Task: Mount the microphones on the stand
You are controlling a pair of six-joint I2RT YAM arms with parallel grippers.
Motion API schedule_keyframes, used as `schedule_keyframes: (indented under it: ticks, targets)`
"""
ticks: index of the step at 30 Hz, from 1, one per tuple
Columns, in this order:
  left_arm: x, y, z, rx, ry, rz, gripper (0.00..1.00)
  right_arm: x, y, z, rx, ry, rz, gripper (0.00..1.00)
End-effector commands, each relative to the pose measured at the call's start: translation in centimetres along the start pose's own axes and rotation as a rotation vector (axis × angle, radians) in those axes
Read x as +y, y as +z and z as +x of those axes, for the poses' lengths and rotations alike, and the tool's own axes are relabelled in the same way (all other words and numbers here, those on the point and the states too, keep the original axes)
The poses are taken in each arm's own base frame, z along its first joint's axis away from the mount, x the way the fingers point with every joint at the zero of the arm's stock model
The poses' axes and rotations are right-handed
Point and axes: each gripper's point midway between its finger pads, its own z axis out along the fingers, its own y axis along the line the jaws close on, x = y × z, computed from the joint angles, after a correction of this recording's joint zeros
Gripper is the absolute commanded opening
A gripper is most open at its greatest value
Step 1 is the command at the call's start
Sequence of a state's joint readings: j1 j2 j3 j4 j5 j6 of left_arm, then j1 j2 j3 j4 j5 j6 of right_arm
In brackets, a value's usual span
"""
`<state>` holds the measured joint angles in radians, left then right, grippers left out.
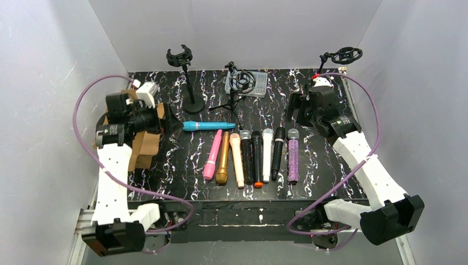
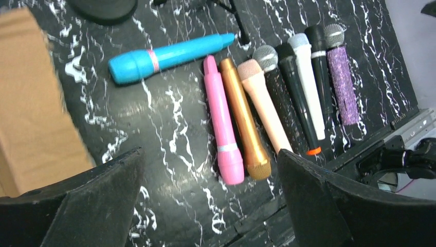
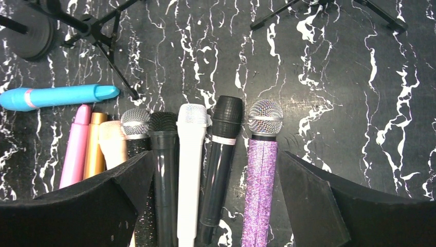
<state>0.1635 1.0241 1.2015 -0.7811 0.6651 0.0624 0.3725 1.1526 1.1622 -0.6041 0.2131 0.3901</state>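
At the near edge of the table eight mics lie in a tight row, side by side. From left they are pink, gold, peach, glitter-black, black with an orange end, white, plain black and purple. The gold head points to the near edge. The heads from peach to purple point to the far edge.

Bare marble runs from the purple mic to the right edge. A narrower strip separates the pink mic from the cardboard box at the left edge.

The left pincer hangs over the box, spread wide and holding nothing, with the row off to its right. The right pincer is also spread wide and holding nothing. It hovers toward the right edge, just beyond the heads, and the right half of the row lies between its fingers in its wrist view.

Just past the row, a teal mic lies crosswise, apart from the others.

Farther back are a round-base stand, a tripod stand in front of a clear case, and a third stand at the far right corner. All three clips hold nothing.
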Motion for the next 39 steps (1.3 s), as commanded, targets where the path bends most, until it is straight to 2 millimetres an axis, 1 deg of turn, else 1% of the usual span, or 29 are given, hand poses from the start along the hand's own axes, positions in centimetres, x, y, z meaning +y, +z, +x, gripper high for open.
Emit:
schedule_keyframes:
  ticks: [1, 4, 5, 6, 7, 8, 10, 13, 15, 19, 21, 24, 26, 27, 30, 33, 36, 38, 39]
  targets:
    - [0.6, 3.2, -5.5, -0.084, 0.016, -0.059, 0.98, 1.8, -1.3, -3.0, -0.075, 0.003, -0.079, 0.98]
    - [1.3, 6.4, -8.1, -0.092, 0.054, -0.108, 0.98, 2.4, -1.5, -3.4, -0.079, -0.019, -0.114, 0.98]
    - [1.8, 7.5, -8.8, -0.089, 0.07, -0.129, 0.98, 2.5, -1.7, -3.6, -0.087, -0.071, -0.126, 0.98]
    - [2.3, 8.6, -9.5, -0.09, 0.082, -0.157, 0.98, 2.9, -1.9, -3.8, -0.091, -0.038, -0.14, 0.98]
    - [3.1, 9.7, -10.1, -0.088, 0.08, -0.187, 0.98, 3.1, -2.1, -4.1, -0.102, -0.04, -0.153, 0.98]
    - [4.2, 11.3, -10.3, -0.073, 0.066, -0.217, 0.98, 3.3, -2.4, -4.4, -0.113, -0.046, -0.165, 1.0]
    - [5.8, 13.4, -11.2, -0.071, 0.048, -0.265, 1.0, 3.7, -2.9, -5.1, -0.137, -0.058, -0.187, 0.96]
    - [7.4, 16.4, -12.4, -0.079, 0.065, -0.318, 0.99, 4.2, -3.5, -6.1, -0.182, -0.072, -0.217, 0.92]
    - [8.5, 18.3, -13.4, -0.101, 0.093, -0.36, 0.93, 4.8, -3.7, -6.6, -0.207, -0.084, -0.247, 0.91]
    - [9.6, 21.4, -15.1, -0.118, 0.102, -0.384, 0.88, 6.1, -3.6, -7.5, -0.229, -0.115, -0.308, 0.87]
    - [9.9, 22.8, -15.4, -0.126, 0.113, -0.382, 0.86, 6.9, -3.6, -7.6, -0.234, -0.129, -0.349, 0.86]
    - [10.0, 24.5, -15.7, -0.128, 0.141, -0.366, 0.8, 7.3, -3.4, -7.8, -0.247, -0.143, -0.37, 0.83]
    - [10.4, 25.3, -15.9, -0.142, 0.163, -0.37, 0.74, 7.4, -3.1, -7.6, -0.246, -0.154, -0.378, 0.81]
    - [10.6, 25.6, -15.9, -0.15, 0.174, -0.373, 0.69, 7.5, -3.0, -7.5, -0.246, -0.159, -0.381, 0.8]
    - [11.0, 26.2, -15.7, -0.157, 0.195, -0.38, 0.5, 7.6, -2.7, -7.3, -0.242, -0.17, -0.387, 0.77]
    - [11.3, 26.1, -15.5, -0.164, 0.238, -0.387, 0.27, 7.5, -2.4, -7.0, -0.239, -0.177, -0.389, 0.75]
    - [10.9, 25.7, -15.9, -0.189, 0.264, -0.376, 0.12, 7.6, -2.0, -6.5, -0.228, -0.185, -0.396, 0.74]
    - [10.4, 25.4, -16.2, -0.204, 0.28, -0.356, 0.01, 7.7, -2.0, -6.4, -0.226, -0.189, -0.401, 0.73]
    - [10.1, 25.3, -16.5, -0.212, 0.29, -0.346, 0.0, 7.6, -2.0, -6.3, -0.225, -0.191, -0.4, 0.72]
